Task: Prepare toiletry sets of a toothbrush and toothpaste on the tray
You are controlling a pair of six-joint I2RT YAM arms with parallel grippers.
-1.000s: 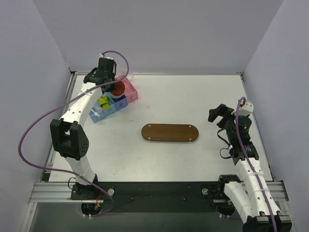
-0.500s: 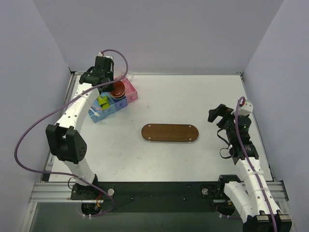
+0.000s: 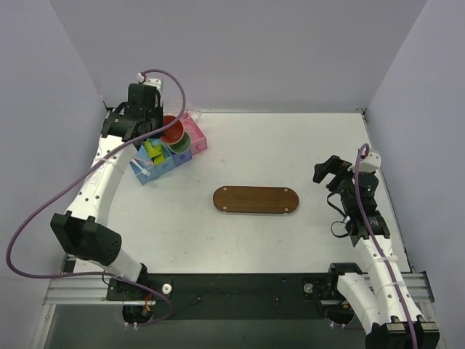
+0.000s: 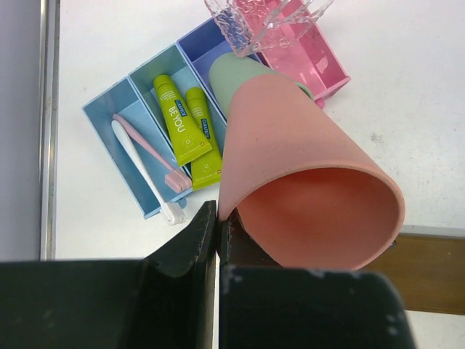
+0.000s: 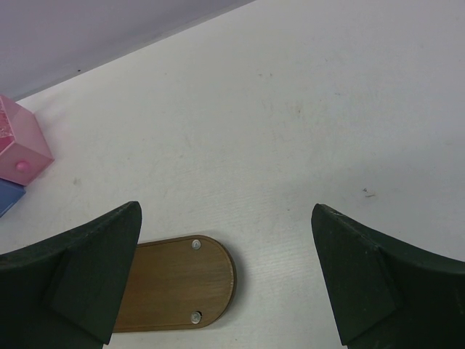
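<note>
**No set started – cup in hand, tray bare**

- Left gripper (image 4: 217,218): jaws pinched together on the rim of the pink cup (image 4: 305,182). Cup tilted, mouth toward the wrist camera, held over the bins at the far left of the table (image 3: 290,145).
- Blue bin (image 4: 102,109): leftmost slot holds both toothbrushes (image 4: 145,163), one pink and one white, lying side by side. Next slot holds both toothpaste tubes (image 4: 185,123), also side by side. None of the four is being handled.
- Green cup (image 4: 240,76) sits in the slot beyond the tubes, partly hidden by the pink cup. Pink bin (image 4: 320,62) is last in the row.
- Tray (image 3: 256,200): mid-table, well apart from the bins, nothing on it.
- Right gripper (image 5: 225,218): jaws wide apart, holding nothing, hanging above the table just off the tray's right end.

Judgement: progress is nil for the sets proper. Both brushes and both tubes are yet to reach the tray. The cup in hand looks like a side step; where it is meant to go cannot be told.
</note>
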